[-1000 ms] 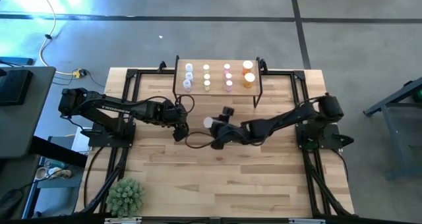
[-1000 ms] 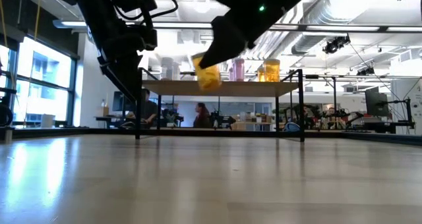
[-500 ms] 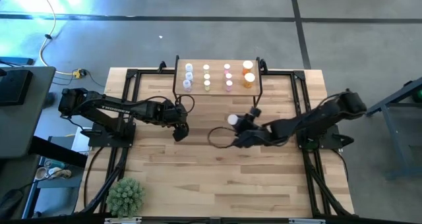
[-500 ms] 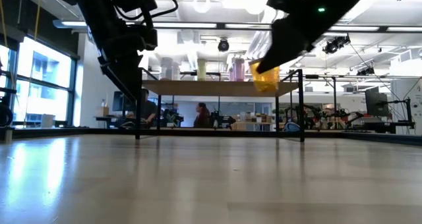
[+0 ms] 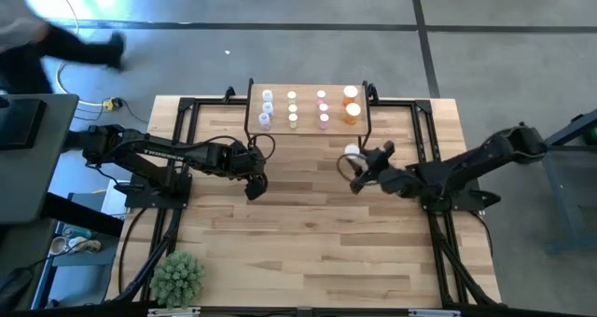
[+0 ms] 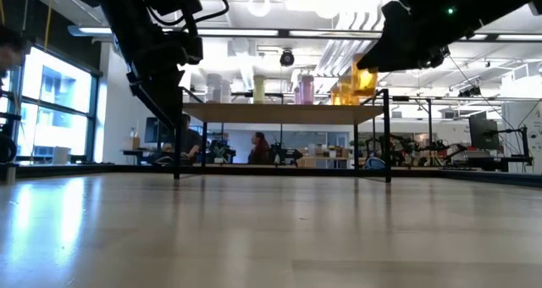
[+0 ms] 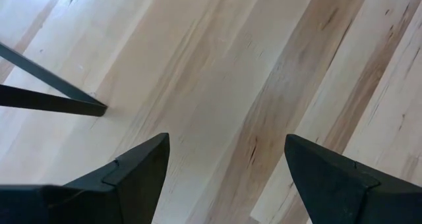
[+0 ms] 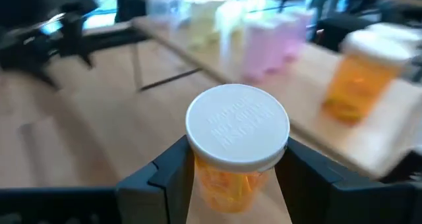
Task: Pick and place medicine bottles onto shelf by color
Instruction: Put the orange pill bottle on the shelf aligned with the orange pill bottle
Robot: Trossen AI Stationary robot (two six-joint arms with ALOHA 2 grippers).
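Fingers of your right gripper (image 8: 234,178) squeeze the orange bottle (image 8: 236,151), up in the air just beside the shelf (image 5: 308,112).

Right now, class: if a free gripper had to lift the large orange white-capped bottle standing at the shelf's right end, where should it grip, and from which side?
Grip the orange bottle with the white cap around its round body just under the cap, coming from the table side in front of the wooden shelf. It stands upright set back from the front edge, and pink bottles crowd its left.
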